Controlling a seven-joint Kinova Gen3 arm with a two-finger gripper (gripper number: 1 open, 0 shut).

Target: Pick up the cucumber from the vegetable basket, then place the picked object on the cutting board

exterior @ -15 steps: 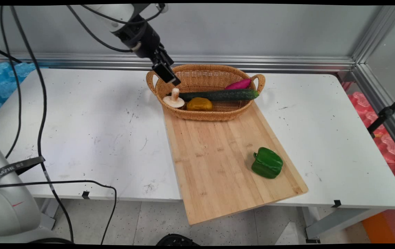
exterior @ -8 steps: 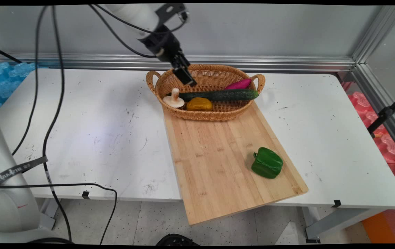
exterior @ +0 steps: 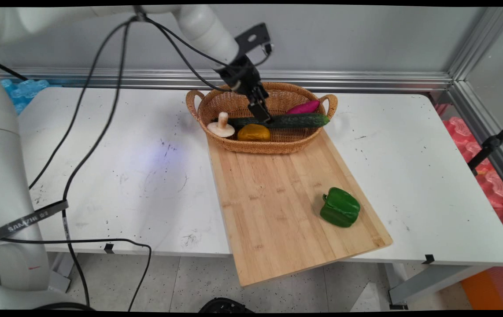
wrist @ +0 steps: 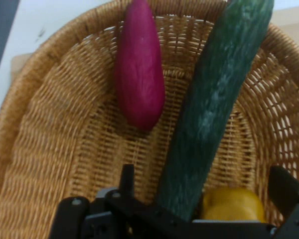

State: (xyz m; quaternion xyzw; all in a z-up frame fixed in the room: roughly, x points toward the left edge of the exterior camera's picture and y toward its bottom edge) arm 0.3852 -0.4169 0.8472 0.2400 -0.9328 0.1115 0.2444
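The white worktop spreads out below and on every side of the end effector. A long wooden cutting board lies on it, running from under the basket toward the near edge, well in front of the end effector. The oval wicker basket sits on the board's far end, and the end effector hangs inside its rim, tilted down toward the contents. A dark green cucumber lies lengthwise across the basket; in the hand view the end effector stands open with one finger on either side of the cucumber, not yet pressing it. A green bell pepper rests on the board's near right part, well apart from the end effector. A purple sweet potato lies beyond the fingers, beside the cucumber. A yellow-orange vegetable sits just beside the cucumber, close under the end effector. A white mushroom rests on the basket's left end, to the end effector's near left.
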